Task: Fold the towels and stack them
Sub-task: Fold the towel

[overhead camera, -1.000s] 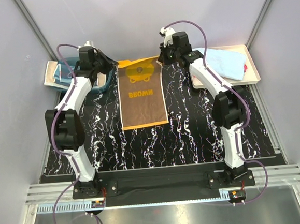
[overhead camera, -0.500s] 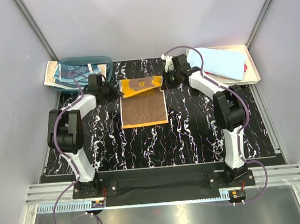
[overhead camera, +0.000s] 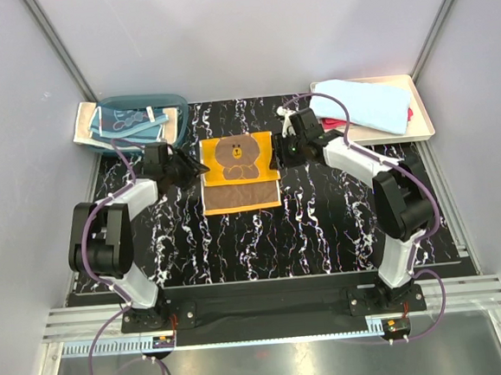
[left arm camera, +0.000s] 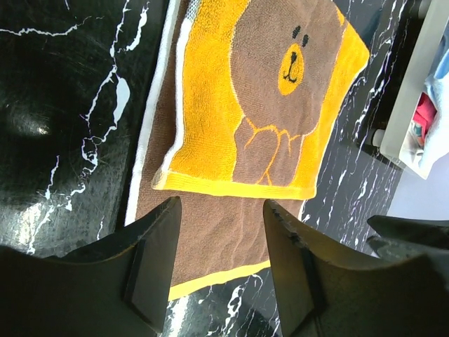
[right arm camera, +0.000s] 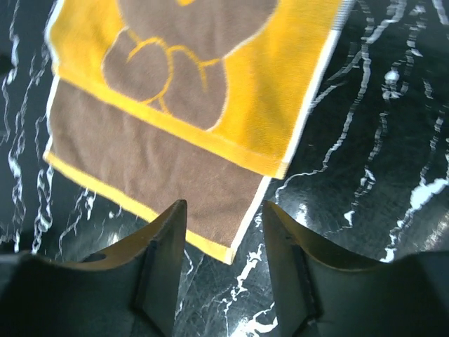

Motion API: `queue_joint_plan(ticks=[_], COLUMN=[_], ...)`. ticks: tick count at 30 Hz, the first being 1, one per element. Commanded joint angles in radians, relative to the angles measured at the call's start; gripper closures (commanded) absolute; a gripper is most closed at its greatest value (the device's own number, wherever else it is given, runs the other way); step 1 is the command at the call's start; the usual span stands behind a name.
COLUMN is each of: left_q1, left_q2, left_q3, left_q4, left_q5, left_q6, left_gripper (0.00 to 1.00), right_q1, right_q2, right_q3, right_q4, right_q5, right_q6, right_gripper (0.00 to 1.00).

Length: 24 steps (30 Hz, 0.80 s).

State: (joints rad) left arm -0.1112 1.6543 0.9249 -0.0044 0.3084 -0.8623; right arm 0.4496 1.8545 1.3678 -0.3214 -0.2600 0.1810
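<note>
Near the desk's far edge, centred, the bear towel (overhead camera: 238, 158) lies part-folded between left gripper (left arm camera: 221, 207) and right gripper (right arm camera: 224, 207), both wide and empty; best draw both flap corners evenly to its near hem.

No readable lettering shows on the bear towel (overhead camera: 240, 173)

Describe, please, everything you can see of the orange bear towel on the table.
The towel is a terry-looking cloth, orange-yellow with a brown bear on its top layer. It lies flat on the black marbled table, folded: the far part is laid over the near part, leaving a brown strip with a yellow hem uncovered nearest the arms. The left tool and right tool hang open at either side, neither gripping it.
</note>
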Motion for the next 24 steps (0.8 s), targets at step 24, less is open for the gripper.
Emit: queue_joint_plan(ticks=[24], left_q1=[-0.048], left_q2=[0.093], left_q3=[0.083], left_q4=[-0.071], left_q5=[-0.12], left_q6=[0.085], left_gripper=[0.51], right_q1=[0.0], right_q2=[0.163], right_q3=[0.01], right_q4=[0.073], right_q5=[0.215], right_q6=[0.314], right_gripper=[0.55])
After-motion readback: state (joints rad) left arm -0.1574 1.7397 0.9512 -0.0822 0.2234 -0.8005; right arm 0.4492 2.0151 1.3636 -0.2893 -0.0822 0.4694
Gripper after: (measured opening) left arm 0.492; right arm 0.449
